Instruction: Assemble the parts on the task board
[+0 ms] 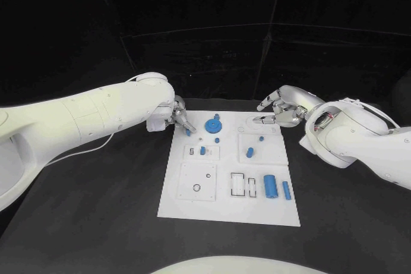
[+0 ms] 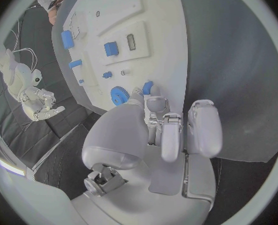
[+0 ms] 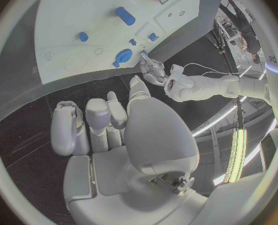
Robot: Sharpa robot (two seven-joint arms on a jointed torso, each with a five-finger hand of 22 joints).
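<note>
Task board (image 1: pixel 230 210) lies centre frame on the table (image 1: pixel 94 214). On its upper part: gear part (image 1: pixel 213 127), with a small peg (image 1: pixel 217 140) just below it. Lower right of board: cylinder (image 1: pixel 271 186), with a thin bar (image 1: pixel 286 190) just to its right. Left hand (image 1: pixel 177 117) sits at the board's upper left corner, closing on a part (image 1: pixel 188 131). Right hand (image 1: pixel 281 112) sits at the upper right corner.
</note>
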